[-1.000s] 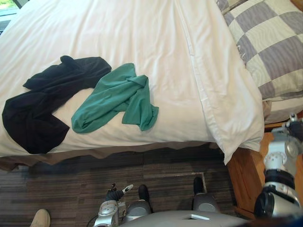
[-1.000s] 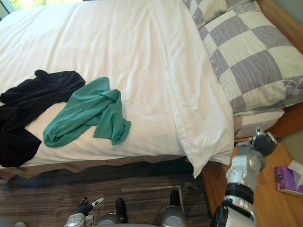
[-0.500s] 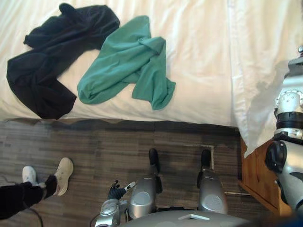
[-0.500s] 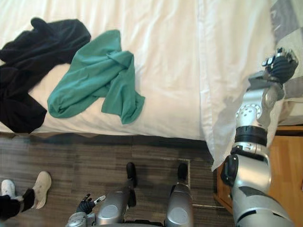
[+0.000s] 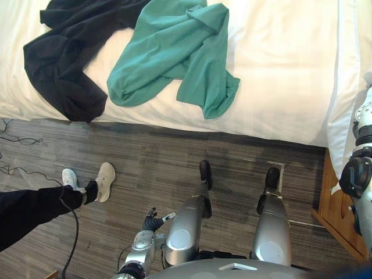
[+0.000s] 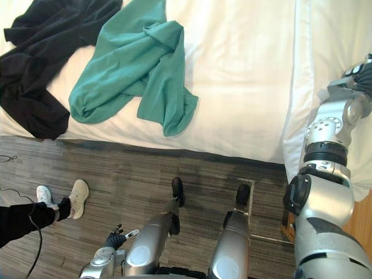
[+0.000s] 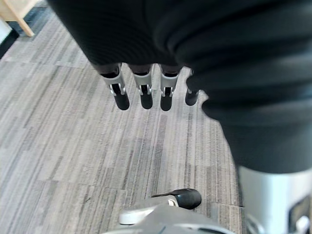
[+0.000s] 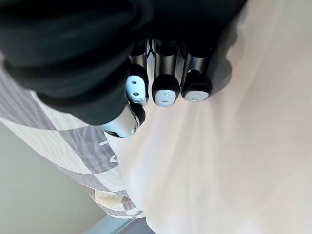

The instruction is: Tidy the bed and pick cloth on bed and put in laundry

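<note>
Green cloth: there it was, and we saw the green cloth (image 5: 174, 52) crumpled on the bed (image 5: 279, 70) close to the near edge. One tail trailed toward that edge, and neither hand was on it.
Black cloth: we found the black cloth (image 5: 70, 58) just left of the green one and touching it. Its lower end sat right at the bed's near edge.
Left hand: down low, we caught the left hand (image 7: 141, 87) hanging over the floor (image 5: 174, 151), well apart from the bed. Its fingers were straight and loose, holding nothing.
Right hand: up at the bed's right end, we had the right hand (image 8: 165, 83) over the white cover (image 8: 234, 146). Its fingers were curled in, and we saw no cloth in them.
Pillow: a grey-and-white checked pillow (image 8: 58, 136) lay just beside that right hand.
Person: off to the left we spotted a person (image 5: 29, 209) in dark trousers and pale shoes (image 5: 106, 180), standing on the floor near the bed's near edge.
Cabinet: a wooden cabinet (image 5: 334, 215) stood by the bed's near right corner.
</note>
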### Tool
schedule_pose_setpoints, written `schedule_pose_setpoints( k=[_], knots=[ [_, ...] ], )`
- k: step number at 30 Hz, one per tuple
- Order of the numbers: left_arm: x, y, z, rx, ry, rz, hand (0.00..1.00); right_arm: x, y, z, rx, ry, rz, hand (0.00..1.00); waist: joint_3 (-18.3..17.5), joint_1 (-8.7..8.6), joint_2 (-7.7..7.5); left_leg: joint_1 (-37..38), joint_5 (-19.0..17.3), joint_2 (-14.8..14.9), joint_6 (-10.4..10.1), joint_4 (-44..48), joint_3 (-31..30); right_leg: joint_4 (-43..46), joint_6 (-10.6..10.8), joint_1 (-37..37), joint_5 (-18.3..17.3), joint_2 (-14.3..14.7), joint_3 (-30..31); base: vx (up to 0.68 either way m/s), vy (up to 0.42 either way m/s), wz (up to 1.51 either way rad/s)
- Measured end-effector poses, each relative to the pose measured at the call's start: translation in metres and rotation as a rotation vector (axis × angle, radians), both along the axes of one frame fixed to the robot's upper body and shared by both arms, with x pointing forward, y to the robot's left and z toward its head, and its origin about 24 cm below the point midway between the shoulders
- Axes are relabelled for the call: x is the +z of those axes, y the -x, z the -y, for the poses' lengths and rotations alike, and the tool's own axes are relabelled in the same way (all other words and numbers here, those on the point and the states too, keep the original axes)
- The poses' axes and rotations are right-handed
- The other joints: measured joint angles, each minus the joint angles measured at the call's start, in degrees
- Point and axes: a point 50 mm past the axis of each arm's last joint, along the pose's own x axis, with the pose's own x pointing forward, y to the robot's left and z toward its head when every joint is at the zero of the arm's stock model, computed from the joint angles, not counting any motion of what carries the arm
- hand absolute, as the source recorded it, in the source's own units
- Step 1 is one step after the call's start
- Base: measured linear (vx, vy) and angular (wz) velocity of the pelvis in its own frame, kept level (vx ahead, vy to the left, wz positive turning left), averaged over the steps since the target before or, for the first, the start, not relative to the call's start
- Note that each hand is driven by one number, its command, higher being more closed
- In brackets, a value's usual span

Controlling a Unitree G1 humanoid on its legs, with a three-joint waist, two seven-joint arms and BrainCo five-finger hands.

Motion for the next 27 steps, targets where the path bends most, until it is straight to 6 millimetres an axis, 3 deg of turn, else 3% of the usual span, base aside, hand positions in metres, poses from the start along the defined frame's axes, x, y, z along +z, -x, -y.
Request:
schedule_pose_setpoints(
  k=[1, 7, 10, 12, 14, 16, 19, 22, 23, 25, 27],
  knots=[
    [0.000, -0.001, 0.000, 0.001, 0.000, 0.003, 0.00, -0.002, 0.000, -0.001, 0.004, -0.002, 0.003, 1.00, 0.0, -0.03, -0.08, -0.3, -0.4, 0.1, 0.0, 0.8, 0.1, 0.0, 0.0, 0.0, 0.0, 0.0, 0.0, -0.02, -0.039, -0.21],
    [0.007, -0.013, -0.017, 0.088, -0.013, 0.039, 0.00, -0.082, 0.015, -0.030, 0.040, -0.113, -0.034, 1.00, 0.1, -2.10, -3.99, -2.9, -7.5, 2.9, 0.2, 13.0, 1.9, 0.9, -0.2, 1.4, -1.1, 0.9, 0.6, 0.02, -0.005, -0.20],
    [0.012, -0.020, -0.023, 0.122, -0.018, 0.064, 0.00, -0.153, 0.041, -0.031, -0.028, -0.329, -0.153, 1.00, -0.6, -2.02, -5.92, -3.0, -10.7, 3.8, 0.5, 17.1, 3.3, 1.4, -0.2, 2.0, -1.2, 1.0, 1.6, 0.05, 0.041, -0.26],
    [0.013, -0.023, -0.022, 0.157, 0.002, 0.078, 0.00, -0.224, 0.077, -0.039, -0.103, -0.547, -0.337, 1.00, -0.7, -2.30, -5.97, -2.9, -13.1, 3.9, 0.8, 20.0, 4.4, 2.5, 0.0, 1.9, -1.8, 0.5, 2.2, 0.05, 0.068, -0.28],
    [0.012, -0.022, -0.020, 0.191, 0.022, 0.081, 0.00, -0.276, 0.114, -0.058, -0.152, -0.697, -0.480, 1.00, -0.7, -3.34, -5.67, -2.9, -14.7, 3.9, 0.9, 21.8, 5.1, 3.2, 0.4, 2.0, -2.3, 0.2, 2.9, 0.07, 0.058, -0.20],
    [0.014, -0.026, -0.015, 0.207, 0.041, 0.100, 0.00, -0.303, 0.143, -0.071, -0.187, -0.769, -0.569, 1.00, -0.7, -3.85, -5.63, -2.0, -16.0, 4.4, 0.8, 23.0, 6.4, 3.6, 0.4, 2.4, -2.3, 0.1, 3.2, 0.07, 0.048, -0.27],
    [0.015, -0.030, -0.004, 0.205, 0.071, 0.112, 0.00, -0.319, 0.169, -0.075, -0.215, -0.776, -0.635, 1.00, -0.9, -3.67, -5.58, 1.4, -18.5, 5.7, 0.6, 23.4, 8.2, 3.3, 0.0, 5.9, -2.5, 0.1, 2.8, 0.06, 0.026, -0.14],
    [0.014, -0.029, -0.001, 0.213, 0.081, 0.104, 0.00, -0.324, 0.176, -0.082, -0.189, -0.764, -0.669, 1.00, -2.0, -3.72, -5.38, 3.3, -18.6, 7.8, 0.1, 23.2, 11.3, 2.3, -0.1, 8.2, -2.6, 0.3, 1.6, 0.09, -0.037, 0.07],
    [0.014, -0.029, 0.000, 0.212, 0.082, 0.102, 0.00, -0.328, 0.179, -0.088, -0.163, -0.750, -0.702, 0.00, -2.3, -3.67, -5.40, 4.4, -18.2, 7.8, -0.1, 22.9, 11.2, 2.0, -0.1, 9.4, -2.6, 0.3, 1.3, 0.12, -0.027, 0.12],
    [0.012, -0.025, 0.001, 0.220, 0.085, 0.088, 0.00, -0.339, 0.188, -0.101, -0.112, -0.733, -0.788, 0.00, -3.9, -3.55, -5.98, 6.1, -17.4, 7.3, 0.2, 21.4, 11.0, 0.8, -0.1, 11.1, -2.6, 0.2, 0.2, 0.14, -0.027, 0.15],
    [0.006, -0.011, -0.001, 0.216, 0.071, 0.049, 0.00, -0.355, 0.208, -0.120, -0.046, -0.716, -0.932, 0.00, -7.8, -3.54, -7.26, 8.9, -15.4, 5.5, 0.1, 17.1, 11.0, -0.8, 0.0, 13.3, -2.5, -0.7, -1.0, 0.17, -0.047, 0.23]
  ],
)
